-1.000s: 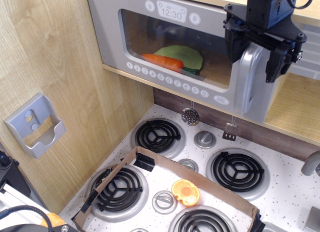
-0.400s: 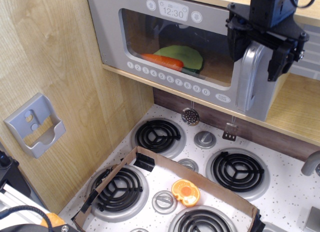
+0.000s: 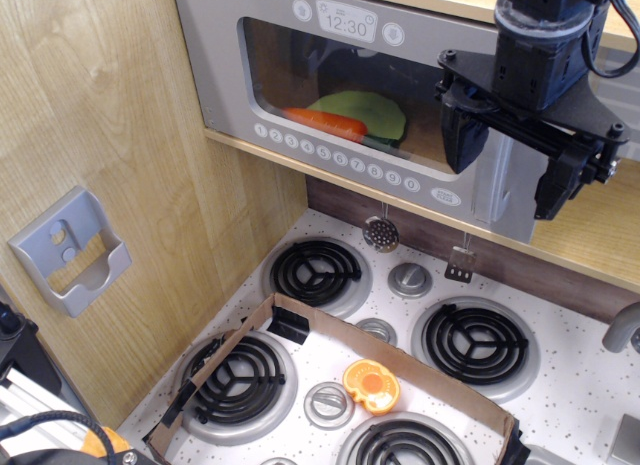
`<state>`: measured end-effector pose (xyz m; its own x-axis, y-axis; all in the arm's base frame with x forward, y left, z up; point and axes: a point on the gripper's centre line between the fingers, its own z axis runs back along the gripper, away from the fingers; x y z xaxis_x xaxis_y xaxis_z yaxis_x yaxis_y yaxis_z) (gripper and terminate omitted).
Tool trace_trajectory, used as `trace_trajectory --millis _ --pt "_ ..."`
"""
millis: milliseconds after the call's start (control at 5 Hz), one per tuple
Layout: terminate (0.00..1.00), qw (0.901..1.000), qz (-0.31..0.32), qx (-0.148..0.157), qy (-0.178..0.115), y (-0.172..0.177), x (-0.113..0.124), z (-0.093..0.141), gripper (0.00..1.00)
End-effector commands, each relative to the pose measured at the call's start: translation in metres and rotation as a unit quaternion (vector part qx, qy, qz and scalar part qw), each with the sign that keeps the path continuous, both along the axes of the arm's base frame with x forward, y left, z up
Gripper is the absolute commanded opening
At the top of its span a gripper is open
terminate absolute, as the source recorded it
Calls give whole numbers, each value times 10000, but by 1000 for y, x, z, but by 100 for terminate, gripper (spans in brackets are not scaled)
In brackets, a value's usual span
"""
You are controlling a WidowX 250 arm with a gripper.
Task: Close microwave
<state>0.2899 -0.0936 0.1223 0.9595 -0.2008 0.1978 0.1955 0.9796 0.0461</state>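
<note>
**Gripper spread wide in front of the microwave handle**

Your gripper [image 3: 512, 157] hangs with its two black fingers [image 3: 462, 135] parted wide, one to each side of the curved grey handle [image 3: 508, 180] on the microwave [image 3: 330, 85]. The handle shows in the gap between them, and nothing is clamped. You cannot tell from this view whether either finger touches the door. The arm comes down from the top right, wrist nearly vertical, fingers pointing downward. The microwave sits up on the light wood shelf above the stove top [image 3: 400, 355], its grey door lying close to flush with the cabinet front. Behind the window you see an orange carrot [image 3: 325, 122] and a green piece [image 3: 365, 110].
</note>
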Motion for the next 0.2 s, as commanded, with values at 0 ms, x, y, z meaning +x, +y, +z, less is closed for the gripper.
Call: trace_trajectory --millis 0 --pt "100 9996 154 -50 -236 -5 -11 17 100"
